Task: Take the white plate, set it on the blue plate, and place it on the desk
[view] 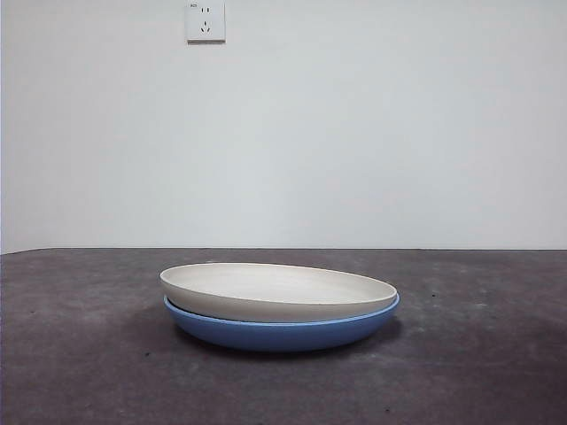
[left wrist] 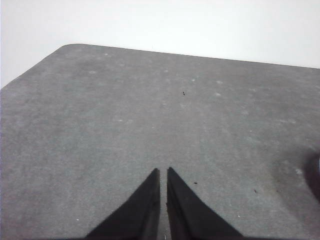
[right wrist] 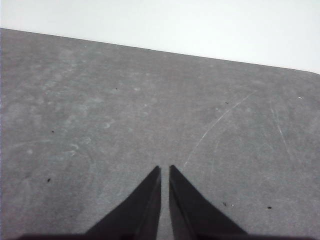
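In the front view the white plate (view: 275, 290) rests inside the blue plate (view: 283, 329), a little tilted, on the dark grey desk (view: 80, 354) near the middle. No arm shows in the front view. My left gripper (left wrist: 163, 172) is shut and empty above bare desk (left wrist: 125, 115). A sliver of the blue plate (left wrist: 318, 165) shows at the edge of the left wrist view. My right gripper (right wrist: 164, 170) is shut and empty above bare desk (right wrist: 100, 115); no plate shows in the right wrist view.
A white wall with a socket (view: 205, 21) stands behind the desk. The desk's rounded corner (left wrist: 70, 47) shows in the left wrist view. Pale scratches (right wrist: 215, 125) mark the desk under the right gripper.
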You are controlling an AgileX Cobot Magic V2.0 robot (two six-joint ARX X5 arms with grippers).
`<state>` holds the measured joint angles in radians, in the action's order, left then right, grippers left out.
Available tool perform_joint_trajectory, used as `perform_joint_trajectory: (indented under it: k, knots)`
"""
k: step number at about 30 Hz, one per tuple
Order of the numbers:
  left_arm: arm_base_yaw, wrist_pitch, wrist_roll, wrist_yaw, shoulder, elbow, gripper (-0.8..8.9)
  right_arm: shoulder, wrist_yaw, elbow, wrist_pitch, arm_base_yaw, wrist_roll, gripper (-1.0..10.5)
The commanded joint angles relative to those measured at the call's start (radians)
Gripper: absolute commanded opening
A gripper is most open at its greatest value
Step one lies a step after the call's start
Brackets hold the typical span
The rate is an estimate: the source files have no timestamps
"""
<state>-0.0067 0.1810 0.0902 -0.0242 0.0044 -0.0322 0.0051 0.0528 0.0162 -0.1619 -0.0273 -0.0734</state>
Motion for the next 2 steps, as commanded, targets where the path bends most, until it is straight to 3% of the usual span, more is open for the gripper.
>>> perform_joint_trajectory:
  k: [1, 2]
  knots:
    - [0.001, 0.006, -0.010, 0.002, -0.001, 0.021, 0.24, -0.002, 0.000, -0.005, 0.006, -0.003, 0.013, 0.2]
    - [0.001, 0.006, -0.010, 0.002, -0.001, 0.021, 0.24, -0.002, 0.000, -0.005, 0.006, -0.003, 0.013, 0.2]
